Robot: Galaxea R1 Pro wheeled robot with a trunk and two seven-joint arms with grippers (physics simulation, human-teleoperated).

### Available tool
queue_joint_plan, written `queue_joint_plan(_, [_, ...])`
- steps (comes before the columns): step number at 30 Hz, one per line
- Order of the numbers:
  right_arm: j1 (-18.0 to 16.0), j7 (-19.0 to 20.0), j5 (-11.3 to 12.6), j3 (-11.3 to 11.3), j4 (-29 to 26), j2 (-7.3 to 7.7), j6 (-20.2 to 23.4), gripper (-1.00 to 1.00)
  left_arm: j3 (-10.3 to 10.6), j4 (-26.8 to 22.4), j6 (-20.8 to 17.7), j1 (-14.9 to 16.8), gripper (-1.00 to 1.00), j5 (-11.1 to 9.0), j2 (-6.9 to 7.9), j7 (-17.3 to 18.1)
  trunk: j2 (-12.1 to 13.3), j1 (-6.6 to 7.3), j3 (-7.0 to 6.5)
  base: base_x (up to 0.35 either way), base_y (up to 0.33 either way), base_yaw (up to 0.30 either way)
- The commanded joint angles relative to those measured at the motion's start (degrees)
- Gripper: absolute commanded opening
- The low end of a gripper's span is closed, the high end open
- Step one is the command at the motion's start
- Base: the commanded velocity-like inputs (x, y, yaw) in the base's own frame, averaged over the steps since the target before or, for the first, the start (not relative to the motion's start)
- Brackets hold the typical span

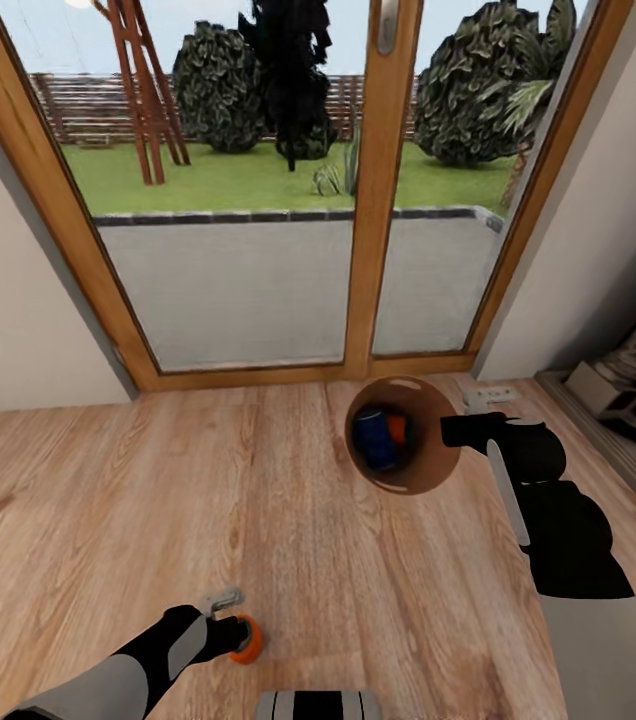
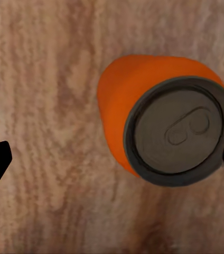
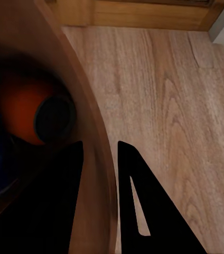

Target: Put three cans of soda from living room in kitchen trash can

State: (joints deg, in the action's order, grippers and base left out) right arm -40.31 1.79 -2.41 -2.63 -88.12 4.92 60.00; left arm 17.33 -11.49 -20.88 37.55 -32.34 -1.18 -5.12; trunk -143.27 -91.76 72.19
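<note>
Two cans in tash can (image 1: 428, 470) pinched by right gripper (image 1: 450, 430), left gripper (image 1: 241, 628) open around orange can (image 1: 248, 641).

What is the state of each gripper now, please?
Left gripper: open around the orange can.
Right gripper: shut on the rim of the trash can.

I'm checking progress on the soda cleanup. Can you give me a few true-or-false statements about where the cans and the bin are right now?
1. The trash can is gripped at its rim by the right gripper. True.
2. The bin is empty. False: a dark blue can and an orange can lie inside.
3. The left gripper has an orange can between its fingers. True.
4. The robot faces a brick fireplace. False: it faces a wood-framed glass door onto a garden.
5. The floor is tiled. False: wood planks.
</note>
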Motion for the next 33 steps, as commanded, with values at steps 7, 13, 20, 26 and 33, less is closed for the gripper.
queue_joint_plan(7, [0.0, 0.1, 0.4, 0.0, 0.0, -0.18, 0.0, -1.00, 1.8, 0.0, 0.1, -0.1, 1.00, -0.2, -0.04, 0.2, 0.0, 0.01, 0.40, 0.000, 0.000, -0.117])
queue_joint_plan(13, [0.1, 0.1, 0.4, 0.0, 0.0, -0.22, 0.0, -1.00, 2.1, -0.1, 0.1, -0.1, 1.00, -0.3, -0.05, 0.2, 0.0, 0.01, 0.47, 0.000, 0.000, -0.022])
queue_joint_plan(20, [0.1, 0.1, 0.4, 0.0, 0.0, -0.19, 0.0, -1.00, 2.1, -0.2, 0.2, -0.1, 1.00, -0.3, -0.05, 0.2, 0.0, 0.01, 0.47, 0.000, 0.000, -0.002])
queue_joint_plan(26, [0.1, 0.1, 0.4, 0.0, -0.1, -0.11, 0.0, -1.00, 2.2, -0.2, 0.2, -0.1, 1.00, -0.3, -0.05, 0.2, 0.0, 0.01, 0.48, 0.000, 0.000, 0.000])
queue_joint_plan(33, [0.1, 0.1, 0.4, 0.0, -0.1, -0.02, 0.0, -1.00, 5.2, -0.2, 0.1, -0.1, 1.00, -0.3, -0.10, 0.1, 0.0, 0.01, 0.48, 0.000, 0.000, 0.000])
